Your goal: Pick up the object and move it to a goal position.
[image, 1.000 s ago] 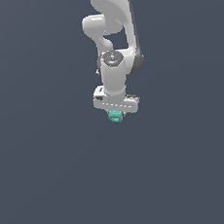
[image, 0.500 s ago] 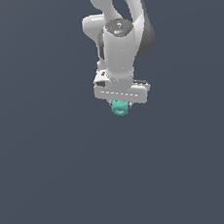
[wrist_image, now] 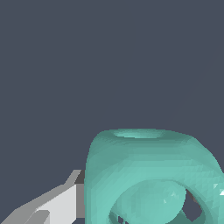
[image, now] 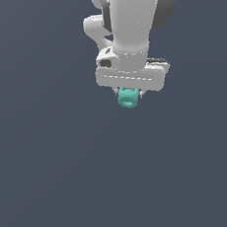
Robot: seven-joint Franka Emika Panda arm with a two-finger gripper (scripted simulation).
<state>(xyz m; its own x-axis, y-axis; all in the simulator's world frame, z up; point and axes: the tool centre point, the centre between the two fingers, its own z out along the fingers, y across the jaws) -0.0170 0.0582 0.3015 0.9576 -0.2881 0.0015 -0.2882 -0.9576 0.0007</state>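
1. The white Panda arm [image: 130,19] comes down from the top of the exterior view, right of centre, against a plain dark slate-grey background.
2. Its gripper [image: 129,95] points downward below a wide white hand body [image: 133,76].
3. The object [image: 128,98], a small teal-green chunky block with rounded ring-like openings, sits just under the hand body, between the fingers, and is much smaller than the hand.
4. The gripper is closed narrowly around the block and holds it; most of each finger is hidden behind the hand body and the block in the exterior view.
5. One rounded ring face of the block is turned toward the exterior camera and slightly downward.
6. In the wrist view the block [wrist_image: 148,175] fills much of the frame: a rounded teal body with a shallow ring on one face and a large round opening on another, through which its hollow inside shows.
7. A white and grey finger [wrist_image: 61,203] lies right against one side of the block in the wrist view; the opposite finger is hidden by the block.
8. Nothing shows beneath the block in either view; only flat grey lies behind it, so whether it is over a surface cannot be told.
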